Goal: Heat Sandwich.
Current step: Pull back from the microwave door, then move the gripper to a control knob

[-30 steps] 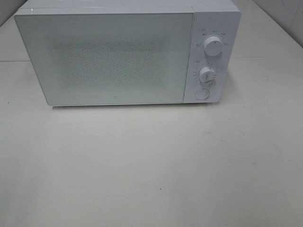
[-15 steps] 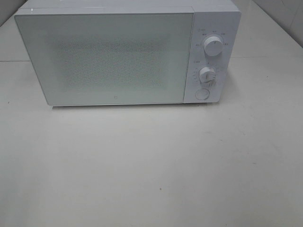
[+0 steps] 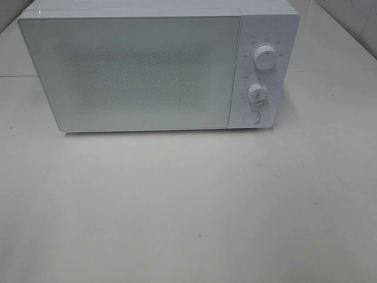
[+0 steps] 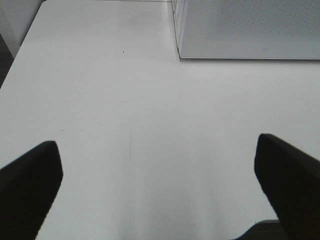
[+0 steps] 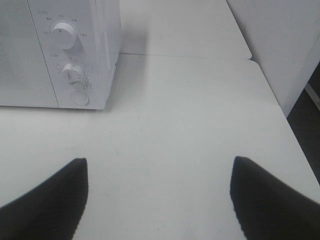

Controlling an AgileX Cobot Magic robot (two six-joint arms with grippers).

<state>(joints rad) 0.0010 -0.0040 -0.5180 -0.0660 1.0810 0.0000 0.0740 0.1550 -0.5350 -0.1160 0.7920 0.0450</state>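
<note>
Nearest, over the near part of the bench, the left gripper is held toward the left edge and the right gripper toward the right edge; on each, the dark, matte, wedge-shaped jaws are spread wide and nothing is held between them. The bench top is seen as a smooth, pale, faintly glossy slab with a few small specks. At the far edge stands the microwave, a white, hard-shelled box with square corners; its door is shut flat, a frosted panel with a fine speckled mesh through which nothing can be made out. On the panel toward the far right corner an upper knob and a lower knob, both round and ringed with small markings, are set above a round push button. The sandwich is not seen in any view; whether it lies behind the closed door cannot be told. The step is judged to lie either before loading or during heating. If the door is to be opened next, a firm, square press on the button by the right gripper would be called for.
</note>
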